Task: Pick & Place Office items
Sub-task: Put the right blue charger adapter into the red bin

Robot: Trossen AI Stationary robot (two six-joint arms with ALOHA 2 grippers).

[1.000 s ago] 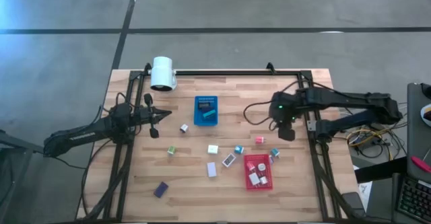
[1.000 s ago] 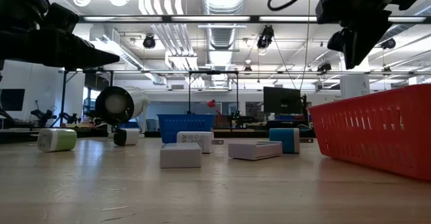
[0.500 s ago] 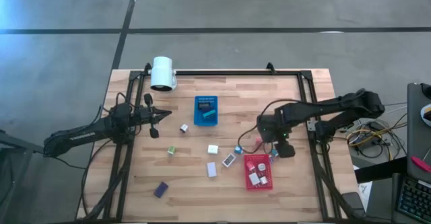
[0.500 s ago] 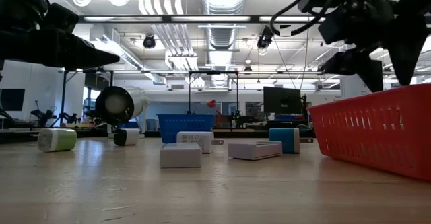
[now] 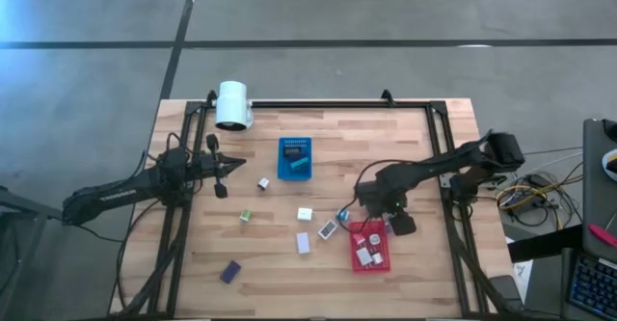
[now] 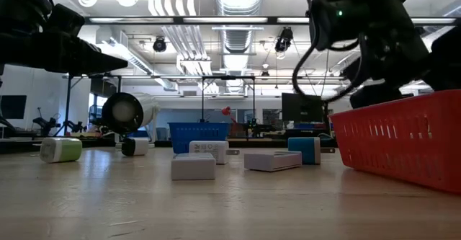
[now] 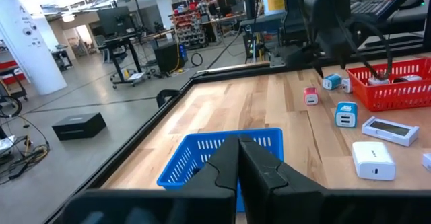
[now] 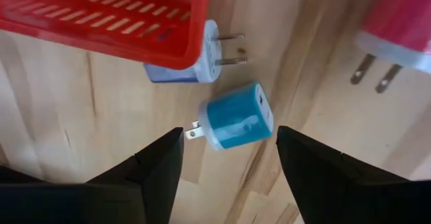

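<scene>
Teal charger block [image 8: 237,124] lies on the wood just beside the red tray [image 8: 101,22], centred between the wide-open, empty fingers of the right gripper [image 8: 229,177]; step judged pre-grasp, requiring descent and closure; left gripper [image 7: 239,170] waits shut left of the blue tray [image 7: 202,158].

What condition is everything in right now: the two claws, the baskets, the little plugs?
Right gripper: jaws open, empty, above the teal plug.
Left gripper: jaws shut, empty, waiting at the table's left side.
Teal plug: lying loose on the table, prongs out.
Red basket: holding several small items.
Blue basket: holding a dark item.
Pink plug: on the table, outside the baskets.
</scene>
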